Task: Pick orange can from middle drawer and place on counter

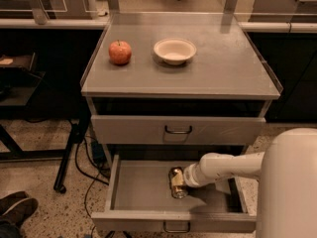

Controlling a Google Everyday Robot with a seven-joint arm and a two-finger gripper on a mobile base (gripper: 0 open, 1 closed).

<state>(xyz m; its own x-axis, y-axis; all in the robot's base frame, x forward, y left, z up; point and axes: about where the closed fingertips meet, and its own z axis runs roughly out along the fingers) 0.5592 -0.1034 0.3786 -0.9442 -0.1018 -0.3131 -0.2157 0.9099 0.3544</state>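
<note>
Grey middle drawer (pixel 138 190) holds the gripper (pixel 181 183) against the orange can (pixel 175 178) (grip itself: cannot tell).

worktop (pixel 223 73): smooth matt grey metal | middle drawer (pixel 143 192): dull grey sheet metal, dark handle loop | orange can (pixel 176 184): glossy golden metal with glints | tool (pixel 183 179): inside the middle drawer at the orange can, smooth off-white plastic casing | apple (pixel 120 52): waxy red skin | bowl (pixel 174 50): matt cream | floor (pixel 64 217): speckled stone
</note>
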